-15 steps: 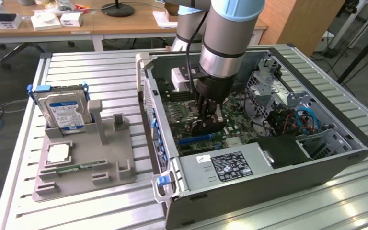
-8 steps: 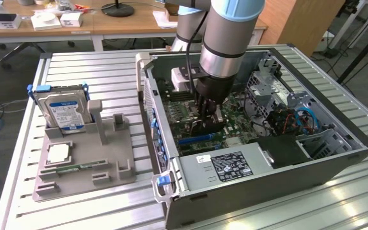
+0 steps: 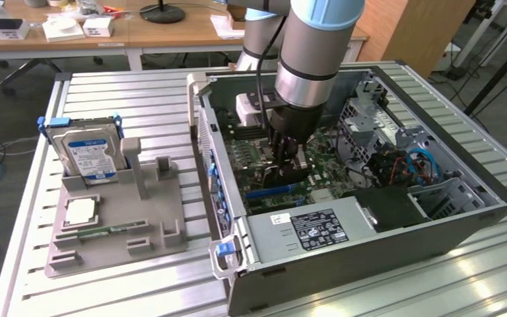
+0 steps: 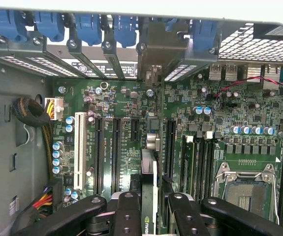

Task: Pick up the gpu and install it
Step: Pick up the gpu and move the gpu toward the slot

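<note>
End effector (image 4: 152, 209) is down inside the open computer case (image 3: 368, 257), near the middle of the exterior view. It is pinching the gpu (image 4: 149, 172), which is held edge-down over the motherboard (image 4: 230, 113) slots with one end toward the case's rear wall. Likely reason: lining the connector up with a slot. Card judged not yet seated.

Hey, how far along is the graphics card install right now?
Done: the gpu is picked up and inside the open case. In hand: the gripper clamps it edge-on over the motherboard slots, bracket toward the rear openings. Left: release; whether it is fully seated I cannot tell.
</note>
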Controlling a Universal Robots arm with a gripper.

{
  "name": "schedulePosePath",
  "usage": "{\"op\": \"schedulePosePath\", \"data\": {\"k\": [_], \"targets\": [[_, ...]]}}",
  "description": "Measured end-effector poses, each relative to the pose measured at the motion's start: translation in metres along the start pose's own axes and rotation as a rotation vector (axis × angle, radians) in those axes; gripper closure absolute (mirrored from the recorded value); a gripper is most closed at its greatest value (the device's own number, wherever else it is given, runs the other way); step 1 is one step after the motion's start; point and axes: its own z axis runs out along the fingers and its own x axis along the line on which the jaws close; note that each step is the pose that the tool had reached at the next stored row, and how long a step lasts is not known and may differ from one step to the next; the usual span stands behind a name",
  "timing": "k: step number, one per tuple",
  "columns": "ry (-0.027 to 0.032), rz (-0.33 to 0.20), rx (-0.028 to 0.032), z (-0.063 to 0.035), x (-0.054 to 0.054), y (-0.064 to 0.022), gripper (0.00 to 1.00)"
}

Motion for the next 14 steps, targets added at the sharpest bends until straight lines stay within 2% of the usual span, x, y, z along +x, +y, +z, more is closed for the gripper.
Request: {"op": "schedulePosePath", "data": {"k": [8, 11, 14], "targets": [[0.0, 0.0, -0.0004, 0.0, 0.0, 0.0, 0.74], [-0.001, 0.0, -0.0097, 0.0001, 0.0, -0.0001, 0.74], [-0.0009, 0.0, -0.0103, 0.0, 0.0, 0.0, 0.74]]}}
